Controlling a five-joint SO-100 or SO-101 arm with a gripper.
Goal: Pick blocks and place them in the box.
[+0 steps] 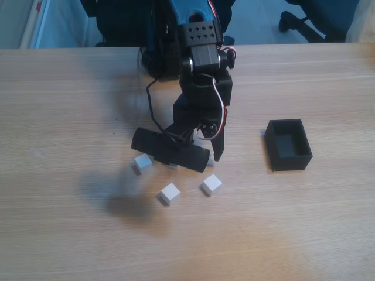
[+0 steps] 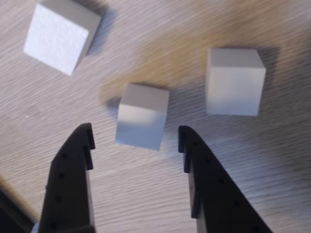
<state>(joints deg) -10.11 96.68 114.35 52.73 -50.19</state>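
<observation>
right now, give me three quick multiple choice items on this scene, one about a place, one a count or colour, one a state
1. In the fixed view, where is the black box relative to the arm?
A. To its right
B. To its left
C. Under it

2. How many white blocks appear in the wrist view?
A. One
B. Three
C. Six

3. What is the state of the gripper?
A. Shut on a block
B. Open with a block between the fingers
C. Open over the box

Answers:
1. A, the box sits right of the arm on the table.
2. B, one block upper left, one in the middle, one at right.
3. B, the fingers stand apart either side of the middle block, not touching it.
</observation>
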